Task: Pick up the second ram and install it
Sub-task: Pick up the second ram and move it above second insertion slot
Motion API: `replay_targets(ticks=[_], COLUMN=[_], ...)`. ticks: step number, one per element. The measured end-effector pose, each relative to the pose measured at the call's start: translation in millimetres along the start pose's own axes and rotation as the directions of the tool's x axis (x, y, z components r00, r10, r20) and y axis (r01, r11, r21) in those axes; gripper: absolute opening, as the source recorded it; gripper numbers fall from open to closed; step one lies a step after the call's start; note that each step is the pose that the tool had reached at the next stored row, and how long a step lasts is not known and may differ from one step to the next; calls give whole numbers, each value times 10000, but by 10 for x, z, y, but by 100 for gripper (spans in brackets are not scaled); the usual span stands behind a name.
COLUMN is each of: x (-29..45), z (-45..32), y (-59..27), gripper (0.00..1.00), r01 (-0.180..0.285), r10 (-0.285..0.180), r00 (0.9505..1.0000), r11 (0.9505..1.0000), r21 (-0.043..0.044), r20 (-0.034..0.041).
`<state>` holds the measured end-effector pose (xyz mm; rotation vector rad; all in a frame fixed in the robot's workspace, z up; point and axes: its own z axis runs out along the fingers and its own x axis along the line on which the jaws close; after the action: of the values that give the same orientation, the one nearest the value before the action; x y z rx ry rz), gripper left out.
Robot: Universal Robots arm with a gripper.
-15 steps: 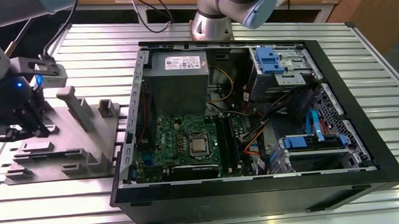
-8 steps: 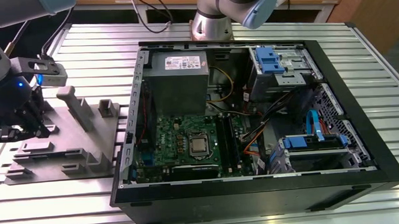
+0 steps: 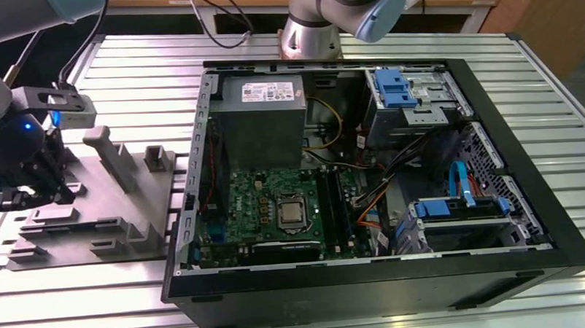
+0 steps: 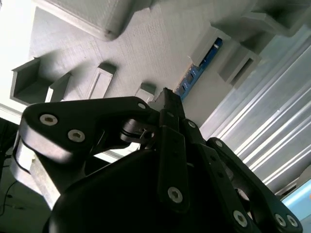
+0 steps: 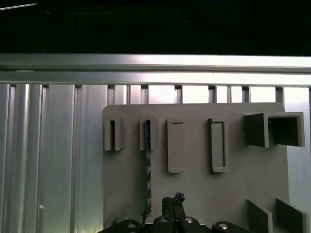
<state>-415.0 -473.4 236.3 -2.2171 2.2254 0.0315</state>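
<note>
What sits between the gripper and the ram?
Nothing. In the second wrist view, only a short bare strip of the grey tray separates the gripper from the ram.

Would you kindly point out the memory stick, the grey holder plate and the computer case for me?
memory stick [image 4: 200, 67], second wrist view, middle of its blue board.
grey holder plate [image 5: 233, 190], first wrist view, bare flat surface.
computer case [image 3: 355, 286], exterior view, near black side wall.

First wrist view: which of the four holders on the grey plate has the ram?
The narrow holder beside the two wider ones: the second ram, a thin dark strip, runs out of it; the others show none.
</note>
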Motion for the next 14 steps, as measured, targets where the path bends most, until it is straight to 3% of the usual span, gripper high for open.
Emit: replay_targets(ticks=[10,14], x=[178,211], z=[65,93], y=[7,11], gripper=[10,10], r01=[-8,-8], r10=[8,8], r00=[10000,10000], r11=[10000,10000], r21=[11,20], r20=[0,1])
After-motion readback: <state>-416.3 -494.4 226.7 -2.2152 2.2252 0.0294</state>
